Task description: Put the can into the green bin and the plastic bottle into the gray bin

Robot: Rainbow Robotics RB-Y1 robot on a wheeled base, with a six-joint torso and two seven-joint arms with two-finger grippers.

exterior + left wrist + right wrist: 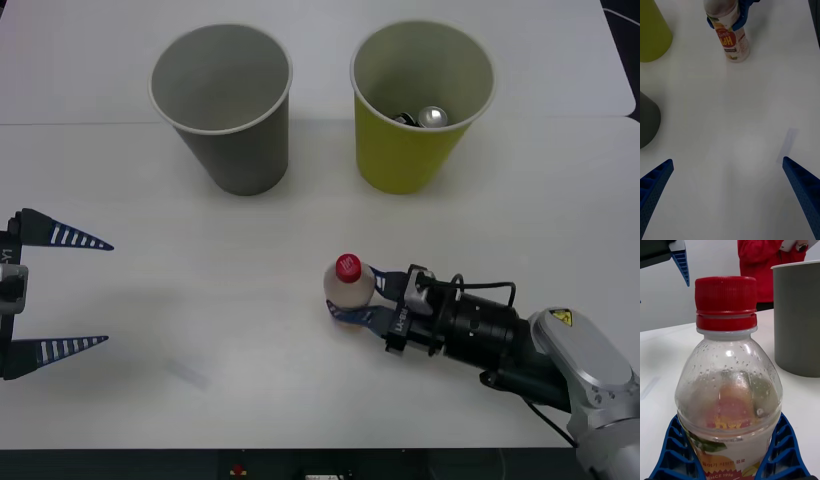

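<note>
Plastic bottle [349, 288] stands upright on the white table [200, 300], pinched by the right gripper [362, 300] for lifting toward the gray bin [222, 105]. Can [433, 117] seemingly lies inside the green bin [420, 110]. Left gripper [70, 292] waits, fingers spread.

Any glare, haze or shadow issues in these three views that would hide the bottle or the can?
Front view: even light, a bright glint on the can in the green bin. Right wrist view: droplets fog the plastic bottle; the right gripper reads clearly. Left wrist view: dimmer, soft shadows, left gripper open.
</note>
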